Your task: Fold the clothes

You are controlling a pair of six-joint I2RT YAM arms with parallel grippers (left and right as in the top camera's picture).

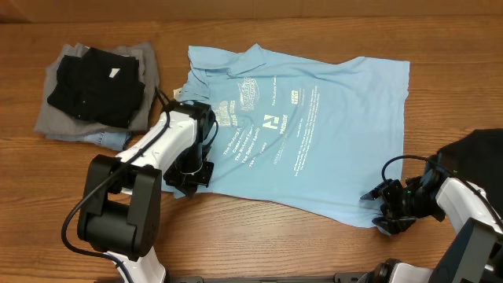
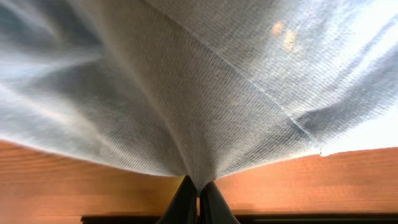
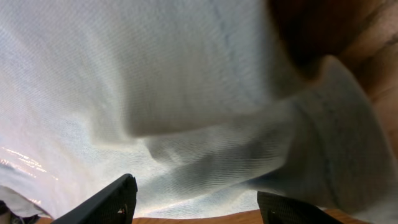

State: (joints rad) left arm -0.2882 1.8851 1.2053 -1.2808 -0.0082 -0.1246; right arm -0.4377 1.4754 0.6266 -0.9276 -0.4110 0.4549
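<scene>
**Left end effector clamped on shirt hem, right one apart**

The left end effector (image 2: 199, 194) has its fingers pressed together, pinching the lower-left edge of the sky-blue shirt (image 1: 314, 134), which lies spread flat mid-desk (image 1: 259, 244). The right end effector (image 3: 196, 208) sits at the shirt's lower-right corner with its fingers wide apart and cloth bunched between them; whether they touch it is unclear. A black piece (image 1: 94, 82) tops a grey one (image 1: 55, 114) at the far left. A dark garment (image 1: 479, 149) is cut off at the right edge.

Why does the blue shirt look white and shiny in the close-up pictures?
Left wrist view: bright light at the right washes the shirt nearly white. Right wrist view: glare at lower left, fabric blurry. Overhead view: even light, plain blue.
</scene>
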